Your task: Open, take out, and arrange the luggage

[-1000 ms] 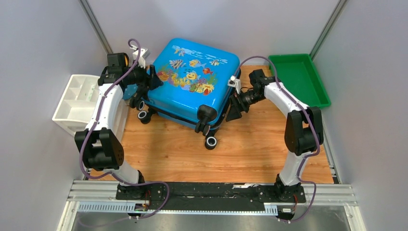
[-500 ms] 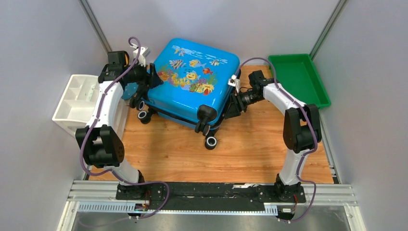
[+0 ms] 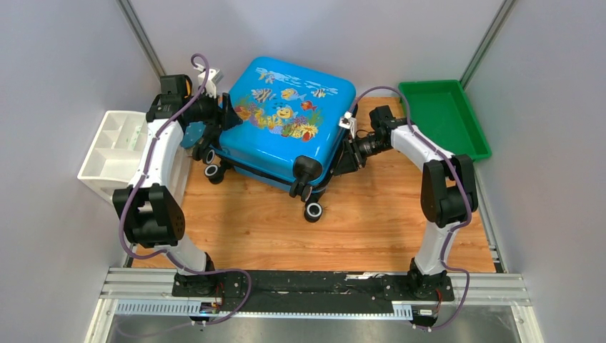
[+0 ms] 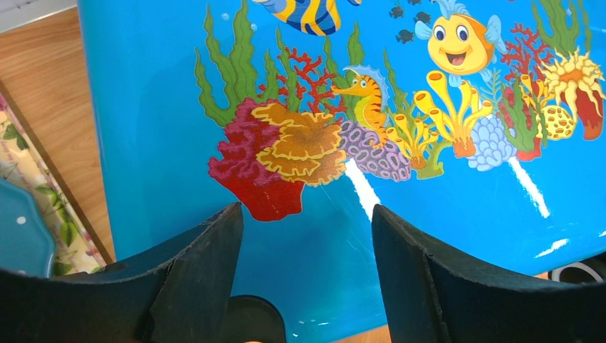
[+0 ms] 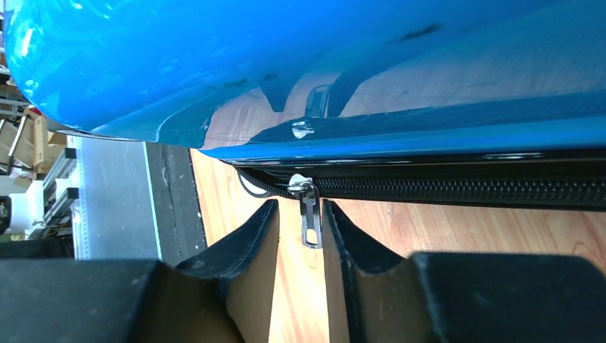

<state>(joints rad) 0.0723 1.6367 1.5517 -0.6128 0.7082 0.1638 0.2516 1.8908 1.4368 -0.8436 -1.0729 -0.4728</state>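
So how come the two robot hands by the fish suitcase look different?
The left gripper has its fingers spread wide, while the right gripper has its fingers close together. The left faces the printed shell of the luggage with nothing between its fingers. The right has the zipper pull hanging between its fingers. Both have black fingers and sit at the luggage, one each side.

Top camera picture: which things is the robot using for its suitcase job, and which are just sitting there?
For the job:
- the luggage
- its zipper pull
- the right gripper, fingers either side of the pull
- the left gripper, open at the luggage's side

Just lying about:
- the green tray
- the white organiser
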